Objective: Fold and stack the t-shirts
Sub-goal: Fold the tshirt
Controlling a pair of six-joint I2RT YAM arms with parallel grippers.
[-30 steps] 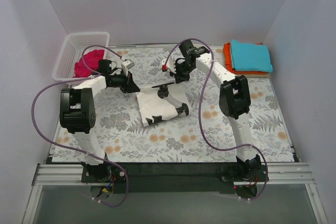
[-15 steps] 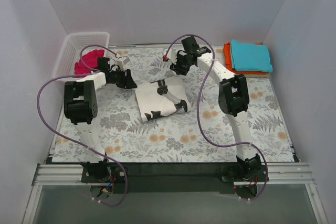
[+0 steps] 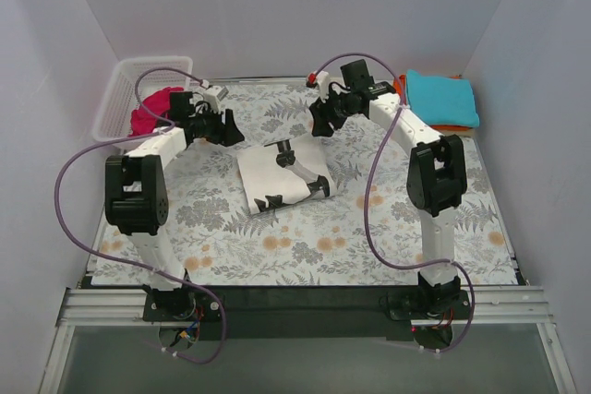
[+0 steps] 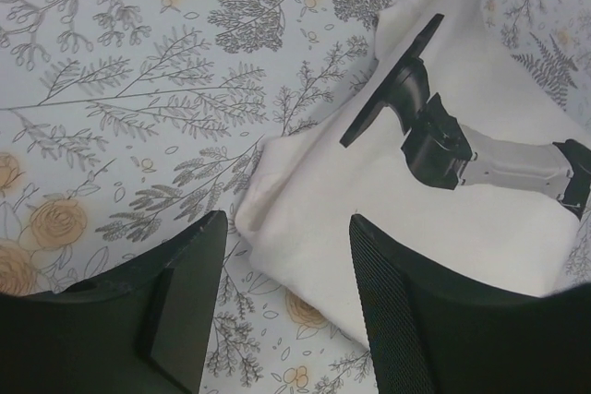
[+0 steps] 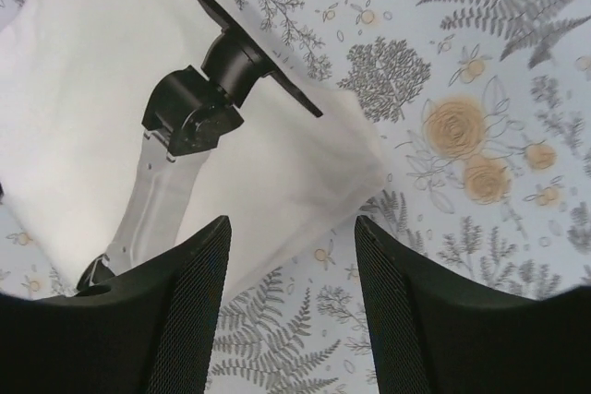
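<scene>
The off-white t-shirt (image 3: 284, 177) lies folded on the middle of the table, its printed picture of a robot arm facing up. In the left wrist view (image 4: 480, 237) and the right wrist view (image 5: 83, 117) it rests flat below the fingers. My left gripper (image 3: 226, 128) (image 4: 286, 228) hovers open over the shirt's far left corner. My right gripper (image 3: 319, 122) (image 5: 292, 228) hovers open over its far right corner. Neither holds anything. A magenta t-shirt (image 3: 155, 110) sits crumpled in the basket. A folded teal t-shirt (image 3: 441, 97) lies on a folded orange one (image 3: 400, 99) at the back right.
A white mesh basket (image 3: 120, 89) stands at the back left corner. The floral table covering (image 3: 305, 246) spreads under everything. White walls close in the left, back and right sides. Purple cables loop off both arms.
Both grippers have gone from shut to open, letting go of the off-white shirt. They have lifted away toward the back and apart, and the shirt has settled folded on the table.
</scene>
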